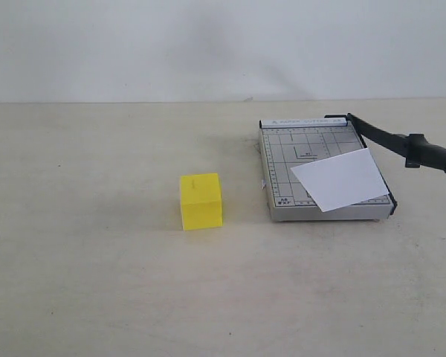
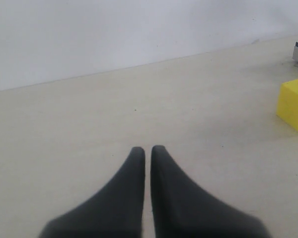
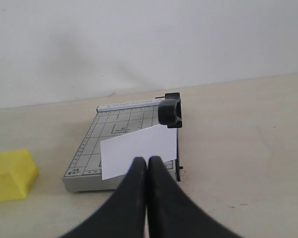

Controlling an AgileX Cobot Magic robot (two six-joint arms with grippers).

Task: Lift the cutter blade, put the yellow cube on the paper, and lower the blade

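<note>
- Since the cube (image 1: 201,201) looks solid and plain-faced, I judge it rigid, fairly light and somewhat smooth. Two opposite side faces, taken squarely, are the place to hold it so it does not twist out.
- It sits on the counter (image 1: 97,282), left of the trimmer (image 1: 282,160) and well apart from it.
- As for the blade (image 1: 379,136), it is a stiff arm hinged at the board's far right corner. Its thick rounded handle (image 1: 431,152) is the natural hold, and any push should probably follow the hinge's arc.
- It appears lifted off the board's right edge, with the handle out to the right. How high it stands I cannot tell.
- Being thin, the paper (image 1: 342,178) should be limp and very light. It lies askew on the board's near right part, one corner past the near edge, and a sideways nudge would likely shift it.
- No container is in sight. Only the board carries anything, and it carries just the paper.
- Left jaws are closed on nothing, over bare counter.
- Right jaws are closed and empty, pointing at the paper's near edge.
</note>
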